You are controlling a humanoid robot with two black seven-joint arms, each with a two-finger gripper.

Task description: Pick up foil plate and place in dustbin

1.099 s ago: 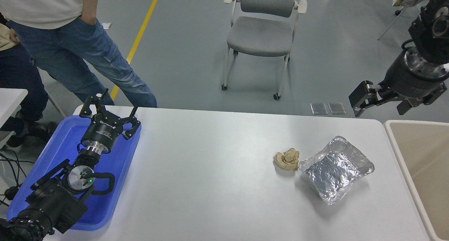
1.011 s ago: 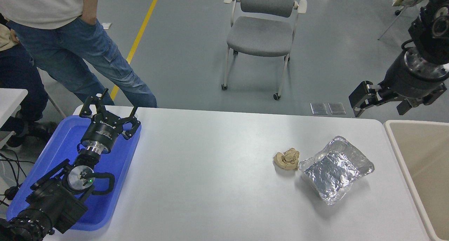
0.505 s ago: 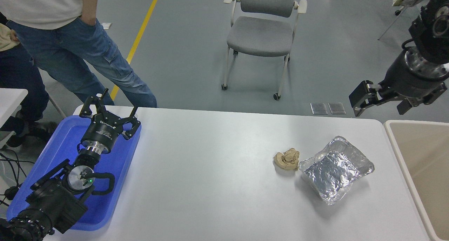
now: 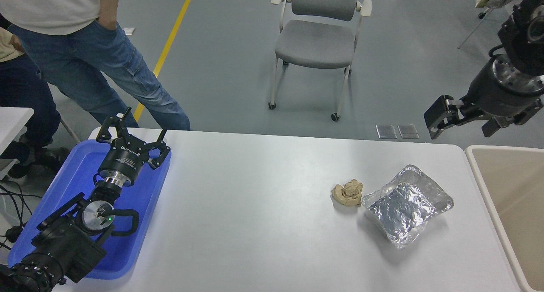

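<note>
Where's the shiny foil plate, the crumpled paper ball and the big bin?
Shiny silver foil plate [image 4: 406, 207], head view, crinkled middle.
Crumpled tan paper wad [image 4: 348, 192], head view, centre.
Beige plastic dustbin [image 4: 479, 173], head view, right rim.

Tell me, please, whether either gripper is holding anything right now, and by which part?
Nothing is held. The right gripper hangs open above the table's far right corner; the foil plate lies untouched. The left gripper is parked open over the blue tray.

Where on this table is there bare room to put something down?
The widest bare stretch lies in the table middle, between the blue tray and the tan paper wad. The near edge is bare too. It is crowded at the right, where the wad touches the foil plate near the dustbin.
</note>
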